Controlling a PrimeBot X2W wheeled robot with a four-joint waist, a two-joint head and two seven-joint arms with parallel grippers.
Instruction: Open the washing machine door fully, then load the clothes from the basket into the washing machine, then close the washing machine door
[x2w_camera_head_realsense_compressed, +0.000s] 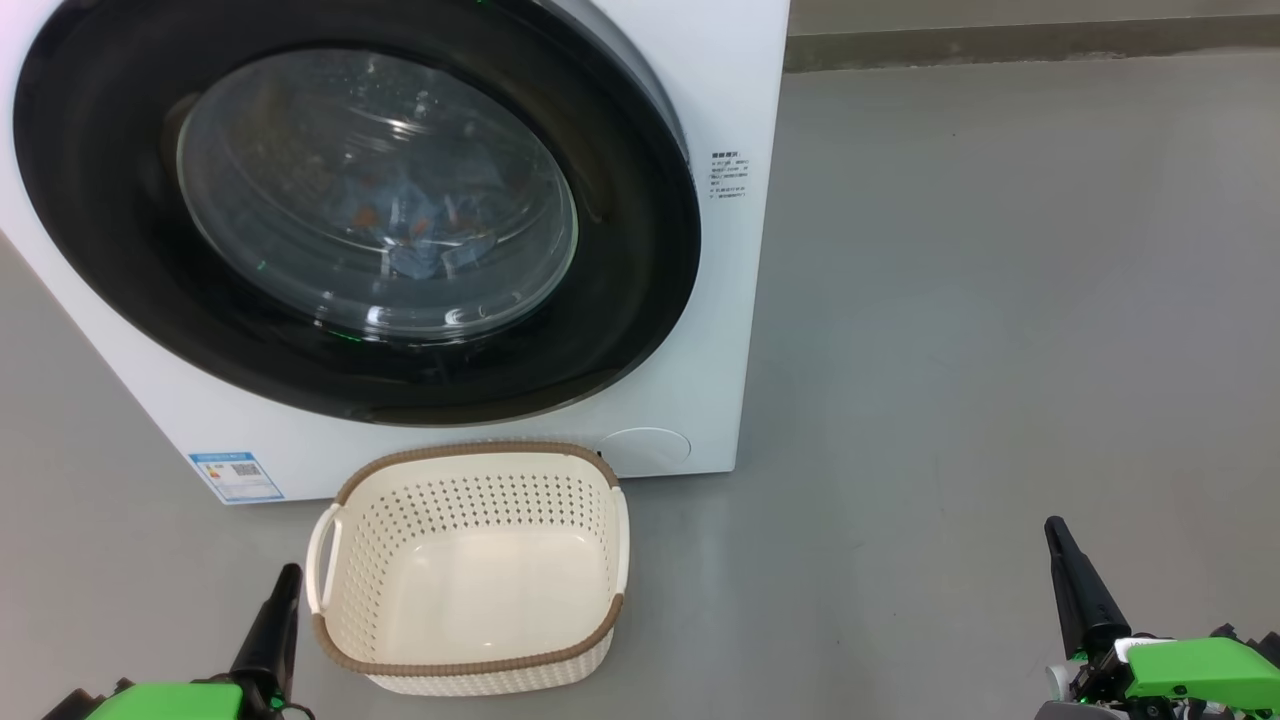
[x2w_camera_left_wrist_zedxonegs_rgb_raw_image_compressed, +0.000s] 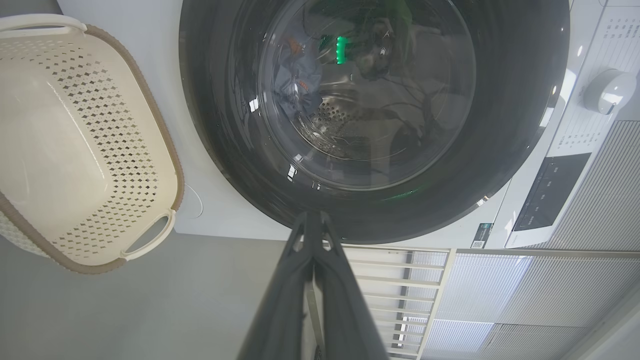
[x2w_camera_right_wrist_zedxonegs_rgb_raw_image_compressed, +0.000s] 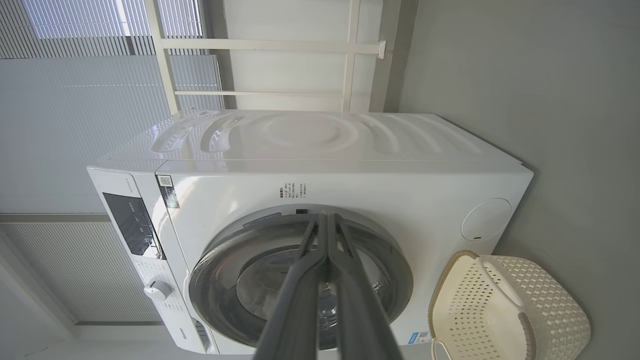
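1. Washing machine door (x2w_camera_head_realsense_compressed: 355, 210), large and round with a glossy black rim and a bulging clear glass window, sits closed on the big white boxy front-loading washing machine (x2w_camera_head_realsense_compressed: 740, 300), at 11 o'clock in the head view.
2. Light blue printed fabric clothes (x2w_camera_head_realsense_compressed: 420, 235) lie behind the glass. The small cream perforated plastic basket (x2w_camera_head_realsense_compressed: 470, 452), at 6 o'clock of the door, holds nothing.
3. I judge the door rigid, hinged and slippery, best gripped at the rim's edge. The clothes look soft and light.
4. Left gripper (x2w_camera_head_realsense_compressed: 290, 575) and right gripper (x2w_camera_head_realsense_compressed: 1055, 530) have their jaws pressed together, holding nothing.
5. Blue label sticker (x2w_camera_head_realsense_compressed: 235, 476) and side print (x2w_camera_head_realsense_compressed: 730, 175) are too small to read.
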